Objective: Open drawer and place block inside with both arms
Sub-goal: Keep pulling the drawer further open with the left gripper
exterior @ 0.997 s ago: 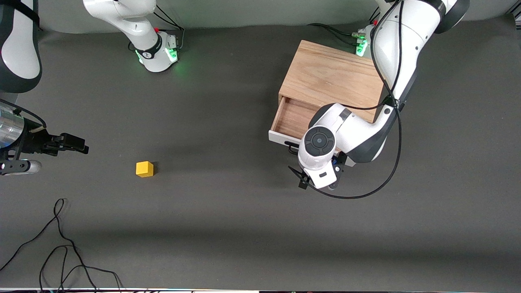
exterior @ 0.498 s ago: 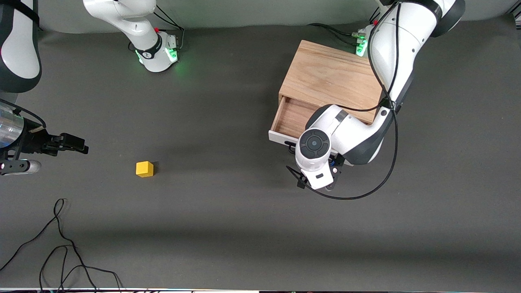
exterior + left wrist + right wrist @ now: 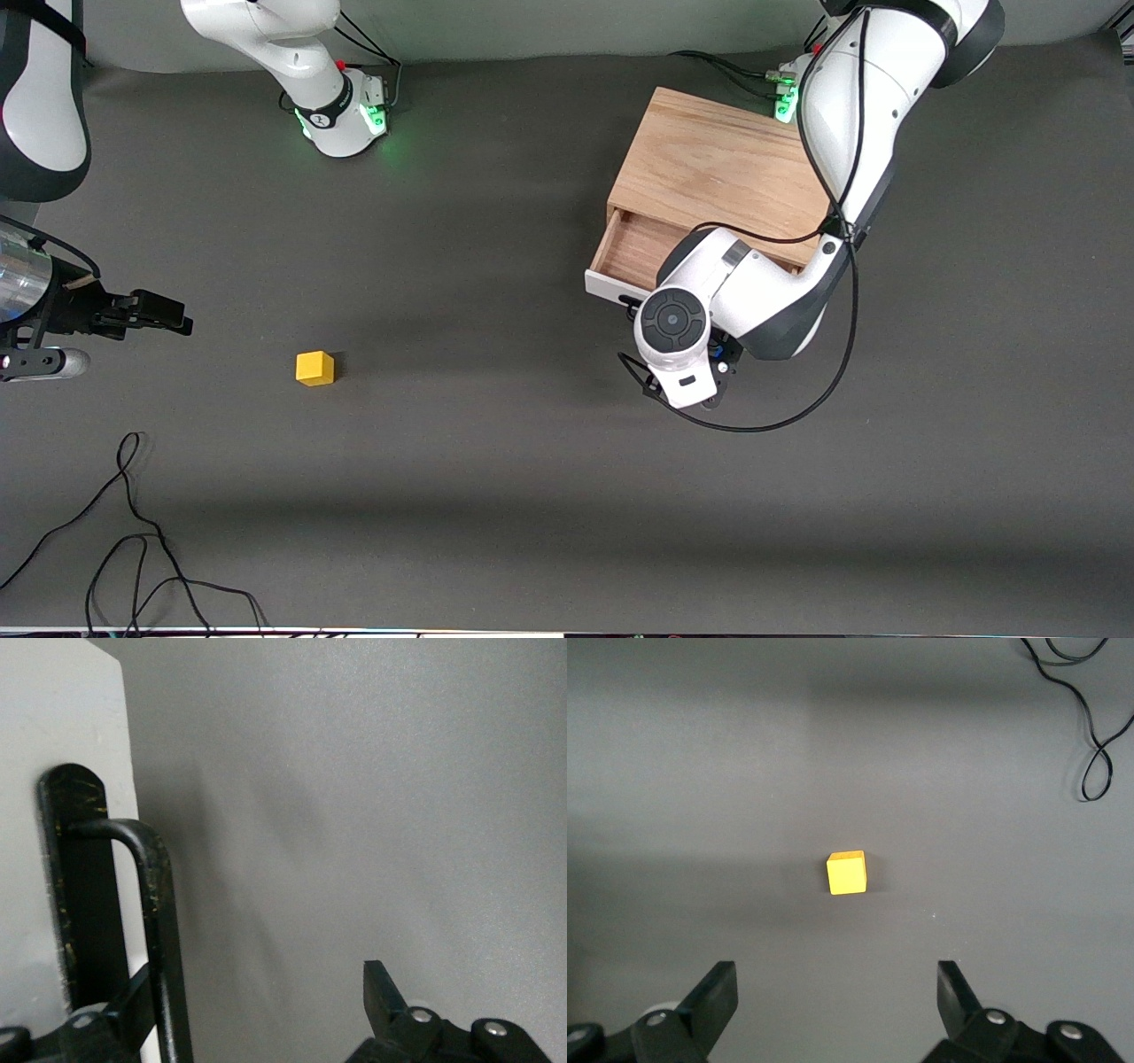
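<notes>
Drawer [image 3: 633, 257]: white flat front, bare wood interior, part-way out of its box; I see its open end facing the front camera and turned slightly toward the right arm's end of the table.
Wooden box [image 3: 718, 173]: light oak, visible grain, plain rectangular slab top.
Handle [image 3: 155, 930]: black bar, scuffed paint, bent round at its end, fixed on a black plate against the white front.
Block [image 3: 314, 368]: small yellow cube, matte faces, sharp edges; it sits on the mat well apart from the drawer, toward the right arm's end, nearer the front camera than the drawer.
Table mat [image 3: 496, 496]: dark grey, fine-grained, dull.
Cable [image 3: 133, 532]: thin black loops lying on the mat nearest the front camera.
Left gripper [image 3: 257, 1001]: at the drawer front; I read its fingers as spread apart, one finger [image 3: 133, 1005] tucked at the bar, the other clear of it over the mat, nothing clamped.
Right gripper [image 3: 837, 997]: over the mat with the block in its sights, fingers wide apart and empty; this arm waits.
Change: the left wrist has slid toward the right arm's end and closer to the drawer; block and right arm unchanged.
</notes>
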### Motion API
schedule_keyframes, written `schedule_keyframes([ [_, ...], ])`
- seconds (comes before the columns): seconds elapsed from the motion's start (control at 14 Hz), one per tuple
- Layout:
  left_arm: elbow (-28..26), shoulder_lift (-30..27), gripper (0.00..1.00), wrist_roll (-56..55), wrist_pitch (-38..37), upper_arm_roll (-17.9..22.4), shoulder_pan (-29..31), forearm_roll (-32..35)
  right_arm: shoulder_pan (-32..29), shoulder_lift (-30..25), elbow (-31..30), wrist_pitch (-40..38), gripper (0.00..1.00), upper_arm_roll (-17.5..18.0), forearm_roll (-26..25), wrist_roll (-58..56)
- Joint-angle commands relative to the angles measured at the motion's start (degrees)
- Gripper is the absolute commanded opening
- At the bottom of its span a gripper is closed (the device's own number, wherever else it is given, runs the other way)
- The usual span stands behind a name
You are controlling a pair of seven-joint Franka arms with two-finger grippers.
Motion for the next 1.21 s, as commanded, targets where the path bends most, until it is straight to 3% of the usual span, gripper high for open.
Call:
schedule_keyframes([
  [0.0, 1.49, 0.52, 1.00, 1.05, -4.67, 0.04, -0.17, -0.95, 0.42, -0.98, -0.34, -0.42, 1.00, -0.08, -0.44, 0.57],
  [0.43, 4.30, 1.05, 1.00, 0.79, -2.76, 0.57, 0.00, -2.71, 0.42, -0.98, -0.25, -0.42, 1.00, -0.08, -0.44, 0.57],
  [0.71, 4.39, 2.01, 1.00, 0.62, 1.80, 0.75, 0.00, -2.62, 0.42, -0.89, 0.01, -0.42, 1.00, -0.08, -0.44, 0.57],
  [1.14, 4.48, 2.37, 1.00, 0.35, 2.17, 0.75, -0.08, -2.45, 1.39, -0.62, 0.98, -0.42, 1.00, 0.10, 0.00, 1.62],
])
